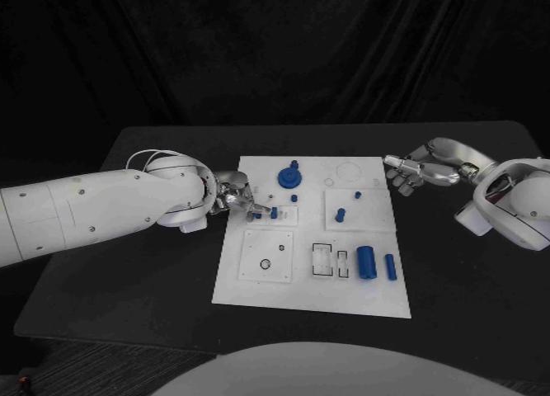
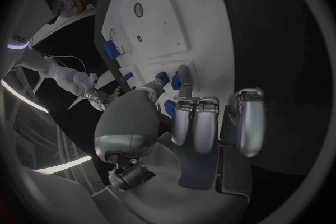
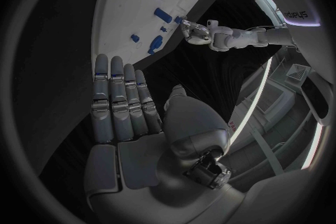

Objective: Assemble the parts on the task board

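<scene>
You had one white task board (image 1: 308,297) on one black table (image 1: 132,280). On the board you could count eight blue parts: one round knobbed piece (image 1: 290,176), two upright cylinders (image 1: 366,261), five small pegs (image 1: 340,215). Two white arms (image 1: 85,206) came in, each ending in one silver hand (image 1: 233,195).

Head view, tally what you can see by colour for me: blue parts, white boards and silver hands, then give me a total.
Blue parts: 8 plainly visible, though the left hand's fingers may hide more
White task board: 1
Silver hands: 2, the left hand and the right hand
Total: 11
</scene>
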Robot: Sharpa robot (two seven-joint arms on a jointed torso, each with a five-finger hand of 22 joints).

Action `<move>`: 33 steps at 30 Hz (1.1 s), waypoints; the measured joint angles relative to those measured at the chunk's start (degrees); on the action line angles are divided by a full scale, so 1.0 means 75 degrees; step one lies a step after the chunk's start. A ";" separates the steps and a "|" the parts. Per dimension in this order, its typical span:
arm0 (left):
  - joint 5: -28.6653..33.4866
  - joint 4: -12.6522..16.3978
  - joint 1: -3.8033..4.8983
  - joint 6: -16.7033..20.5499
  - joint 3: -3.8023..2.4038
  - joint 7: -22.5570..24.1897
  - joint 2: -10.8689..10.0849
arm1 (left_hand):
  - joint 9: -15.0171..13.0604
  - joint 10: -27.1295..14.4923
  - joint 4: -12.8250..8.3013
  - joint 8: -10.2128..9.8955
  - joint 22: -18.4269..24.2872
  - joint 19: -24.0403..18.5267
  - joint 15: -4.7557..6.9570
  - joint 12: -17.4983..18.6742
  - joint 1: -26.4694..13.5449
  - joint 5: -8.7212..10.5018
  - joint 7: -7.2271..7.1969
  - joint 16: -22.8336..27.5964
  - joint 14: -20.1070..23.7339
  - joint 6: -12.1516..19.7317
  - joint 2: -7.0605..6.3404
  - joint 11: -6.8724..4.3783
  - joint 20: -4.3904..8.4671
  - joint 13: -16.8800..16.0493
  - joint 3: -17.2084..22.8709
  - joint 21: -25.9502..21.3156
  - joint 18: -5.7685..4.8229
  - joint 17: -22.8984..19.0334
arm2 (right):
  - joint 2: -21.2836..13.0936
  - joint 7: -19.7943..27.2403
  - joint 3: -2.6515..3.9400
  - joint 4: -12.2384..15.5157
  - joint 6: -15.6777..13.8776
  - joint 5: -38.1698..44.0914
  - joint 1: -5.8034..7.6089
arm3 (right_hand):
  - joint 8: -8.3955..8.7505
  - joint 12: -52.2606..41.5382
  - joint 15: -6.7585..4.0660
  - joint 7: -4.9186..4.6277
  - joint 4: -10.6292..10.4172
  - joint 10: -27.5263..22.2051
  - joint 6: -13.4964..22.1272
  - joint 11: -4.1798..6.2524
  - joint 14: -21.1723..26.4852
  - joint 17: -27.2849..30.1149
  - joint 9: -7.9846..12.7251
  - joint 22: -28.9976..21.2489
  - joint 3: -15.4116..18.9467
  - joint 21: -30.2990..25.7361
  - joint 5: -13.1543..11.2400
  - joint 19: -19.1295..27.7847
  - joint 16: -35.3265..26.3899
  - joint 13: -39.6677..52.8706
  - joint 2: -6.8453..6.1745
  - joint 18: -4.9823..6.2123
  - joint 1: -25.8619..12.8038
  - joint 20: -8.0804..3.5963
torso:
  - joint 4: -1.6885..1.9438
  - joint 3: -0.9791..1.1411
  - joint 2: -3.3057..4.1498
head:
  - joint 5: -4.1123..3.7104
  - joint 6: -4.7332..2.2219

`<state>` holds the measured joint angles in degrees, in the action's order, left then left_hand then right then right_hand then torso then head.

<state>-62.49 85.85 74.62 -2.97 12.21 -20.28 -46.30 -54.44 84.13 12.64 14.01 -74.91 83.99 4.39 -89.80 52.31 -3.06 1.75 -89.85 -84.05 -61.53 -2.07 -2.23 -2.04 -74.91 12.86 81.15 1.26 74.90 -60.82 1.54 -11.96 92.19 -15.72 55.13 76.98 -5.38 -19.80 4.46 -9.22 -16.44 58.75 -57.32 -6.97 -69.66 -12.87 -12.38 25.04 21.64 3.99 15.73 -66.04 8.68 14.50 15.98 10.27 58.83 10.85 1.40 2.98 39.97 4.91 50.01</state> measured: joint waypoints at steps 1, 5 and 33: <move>0.0000 -0.0007 0.0000 -0.0006 -0.0001 0.0000 0.0002 | -0.0006 0.0000 0.0097 0.0000 0.0000 0.0000 0.0000 0.0000 -0.0080 0.0000 0.0000 0.0000 0.0000 0.0000 0.0008 0.0000 0.0000 0.0000 -0.0119 0.0000 0.0000 0.0000 | 0.0001 -0.0004 0.0000 -0.0002 0.0006 0.0000 -0.0002 | 0.0000 0.0000 0.0000 0.0000 0.0000 0.0000 0.0000 0.0000 0.0000 0.0000 0.0000 0.0000 0.0000 0.0000 0.0000 0.0000 0.0000 0.0000 0.0000 0.0000 0.0000 0.0000 | 0.0000 0.0000 0.0000 | -0.0003 0.0000; 0.0000 -0.0035 0.0000 -0.0030 -0.0004 0.0001 0.0011 | -0.0146 0.0000 0.0321 0.0010 0.0000 -0.0027 0.0000 0.0000 -0.0132 0.0000 0.0000 0.0000 0.0000 0.0000 0.0050 0.0000 -0.0027 0.0000 -0.0405 -0.0037 0.0000 0.0000 | 0.0005 -0.0018 0.0000 -0.0008 0.0034 0.0000 -0.0007 | 0.0000 0.0000 0.0000 0.0000 0.0002 0.0000 0.0000 0.0000 0.0000 0.0000 0.0000 0.0000 -0.0002 0.0000 0.0000 0.0000 0.0000 0.0000 -0.0001 0.0000 0.0000 0.0000 | -0.0001 0.0001 0.0000 | -0.0007 0.0000; -0.0002 0.0006 -0.0008 0.0222 0.0003 0.0016 0.0005 | -0.1641 0.0000 0.0558 0.1001 0.0000 -0.0027 0.0000 0.0000 -0.0612 0.0000 -0.0058 0.0000 0.0000 0.0279 0.0741 0.0000 -0.0027 0.0000 -0.1839 -0.0006 0.0000 0.0000 | 0.0037 -0.0109 0.0000 -0.0074 0.0189 0.0000 -0.0061 | 0.0000 0.0000 0.0000 0.0000 0.0021 0.0000 0.0000 0.0000 0.0000 0.0001 -0.0005 -0.0007 -0.0021 0.0000 -0.0001 0.0000 0.0000 -0.0005 0.0029 0.0000 0.0030 0.0000 | -0.0005 0.0004 0.0001 | -0.0001 0.0000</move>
<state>-62.51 85.89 74.56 -1.30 12.23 -20.16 -46.26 -66.74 84.13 16.83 21.52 -74.91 83.78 4.39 -89.80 47.72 -3.06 1.32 -89.85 -84.05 -59.44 3.49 -2.23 -2.24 -74.91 -0.93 81.11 1.26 74.91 -60.54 0.72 -11.96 91.63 -14.30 55.13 76.53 -5.38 -19.80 4.46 -9.22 -16.28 58.75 -57.31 -6.97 -69.66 -12.86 -12.42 24.98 21.49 3.99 15.72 -66.03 8.68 14.47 16.20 10.27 59.05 10.85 1.36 3.01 39.98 4.90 50.01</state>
